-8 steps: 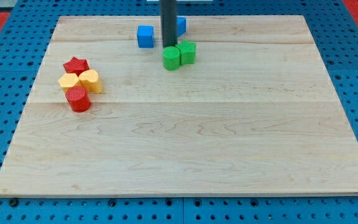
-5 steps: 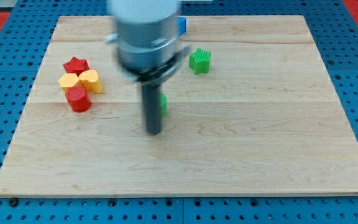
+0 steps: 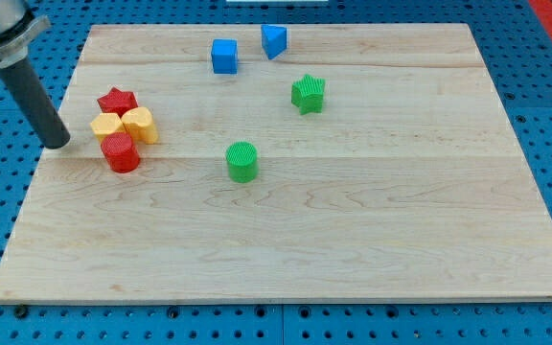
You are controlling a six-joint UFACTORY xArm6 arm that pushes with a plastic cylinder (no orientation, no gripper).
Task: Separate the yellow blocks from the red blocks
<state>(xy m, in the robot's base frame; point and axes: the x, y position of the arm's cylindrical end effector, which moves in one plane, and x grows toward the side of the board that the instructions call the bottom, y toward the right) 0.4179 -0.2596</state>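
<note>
Nearest me on the pale wooden desk (image 3: 286, 249), at the view's bottom, is bare board. First thing going up is the green ribbed cylinder block (image 3: 242, 161), alone, approx mid-board, well apart from everything else.

Next, at the view's left: the task cluster. Red cylinder block (image 3: 121, 152) sits lowest. Touching it above are the yellow hexagon-ish block (image 3: 106, 126) on the left and the yellow rounded block (image 3: 139, 125) on the right, side by side and touching each other. Red star block (image 3: 117, 100) sits at the top of the cluster, against both yellows. So reds and yellows are packed together, all four in contact.

My tip (image 3: 57, 144) is down at desk level just left of that cluster, near the yellow hexagon-ish block and red cylinder block, w/ a small gap, not touching. Rod leans up toward the view's top left corner.

No jaws on this rig, just the rod, so nothing held.

Farther up, right of centre: green star block (image 3: 308, 93). Farthest, near the top edge: blue cube block (image 3: 224, 56) and blue wedge-like block (image 3: 274, 40), near each other but apart.
</note>
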